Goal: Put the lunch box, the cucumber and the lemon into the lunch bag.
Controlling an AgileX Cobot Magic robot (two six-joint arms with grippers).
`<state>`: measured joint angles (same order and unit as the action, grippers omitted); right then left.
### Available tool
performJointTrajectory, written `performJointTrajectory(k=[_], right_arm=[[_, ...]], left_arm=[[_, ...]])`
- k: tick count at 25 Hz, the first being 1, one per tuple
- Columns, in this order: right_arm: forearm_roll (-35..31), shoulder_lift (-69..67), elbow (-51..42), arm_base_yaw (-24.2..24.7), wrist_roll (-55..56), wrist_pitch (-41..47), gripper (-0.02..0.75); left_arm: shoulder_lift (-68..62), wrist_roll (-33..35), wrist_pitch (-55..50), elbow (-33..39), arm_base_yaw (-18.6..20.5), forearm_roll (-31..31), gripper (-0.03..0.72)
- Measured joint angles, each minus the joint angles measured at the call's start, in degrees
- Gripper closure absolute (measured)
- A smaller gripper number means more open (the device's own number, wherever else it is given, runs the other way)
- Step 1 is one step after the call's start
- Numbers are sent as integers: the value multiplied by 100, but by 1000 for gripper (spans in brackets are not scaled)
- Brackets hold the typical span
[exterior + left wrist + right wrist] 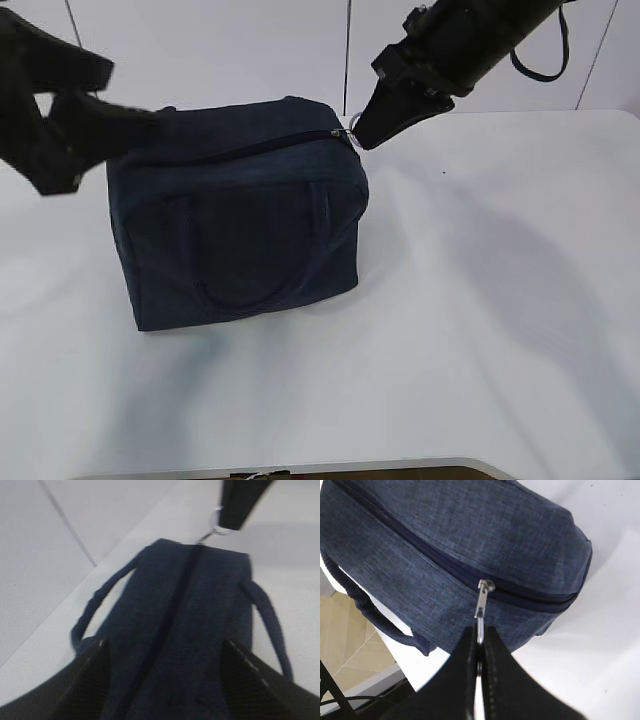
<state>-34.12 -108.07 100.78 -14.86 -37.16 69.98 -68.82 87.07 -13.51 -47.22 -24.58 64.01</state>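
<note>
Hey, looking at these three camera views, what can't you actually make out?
- Lunch bag contents: every view, the closed zipper hides them.
- Lunch box, cucumber, lemon: in no view.
- Left gripper: exterior view, frame edge cuts it; wrist view is blurred.
- Ring pull: right wrist view, its end is hidden inside the right gripper.

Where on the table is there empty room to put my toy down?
The table is bare to the right of the lunch bag and in front of it, toward the near edge. It is crowded at the bag's top: the right tool pinches the zipper pull, and the left tool sits at the bag's left end.
</note>
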Motion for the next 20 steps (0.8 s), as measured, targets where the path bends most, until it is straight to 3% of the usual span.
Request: performJointTrajectory(k=[3,8,20], right_arm=[[0,0,0,0,0,0,733],[0,0,0,0,4,0,733],[-14,0,0,0,19,0,733]], left_arm=[[-34,584,-839,0,-49,17,194],[-390,1217,-1348,-269,-275,92,201],[-1588,1389,-1384,-1091,-847,-720,202]])
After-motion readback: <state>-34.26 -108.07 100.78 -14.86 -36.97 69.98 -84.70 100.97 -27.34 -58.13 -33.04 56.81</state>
